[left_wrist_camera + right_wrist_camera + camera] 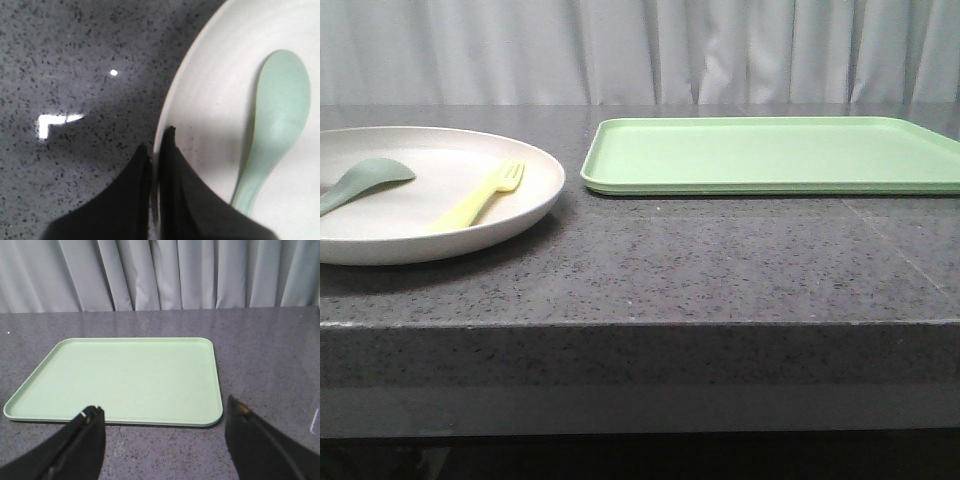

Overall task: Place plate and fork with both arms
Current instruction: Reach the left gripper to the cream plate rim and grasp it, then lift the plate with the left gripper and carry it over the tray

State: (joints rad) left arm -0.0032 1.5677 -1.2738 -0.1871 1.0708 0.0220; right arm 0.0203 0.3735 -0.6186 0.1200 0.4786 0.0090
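Observation:
The cream-white plate (pixel 542 195) rests on the dark stone table at the left in the front view. On it lies the pale-yellow fork (pixel 480 200), tines pointing away. My left gripper (pixel 157 139) is shut on the plate (pixel 210 115), one finger outside the rim and one inside. The fork does not show in the left wrist view. My right gripper (pixel 164 406) hangs open over the table, just short of the green tray's near edge, holding nothing. Neither gripper appears in the front view.
A grey-green spoon (pixel 365 180) lies on the plate's left half, close to the inner left finger (pixel 180 180). A flat light-green tray (pixel 770 155) sits at the back right. The table's front edge (pixel 640 325) runs below; a curtain hangs behind.

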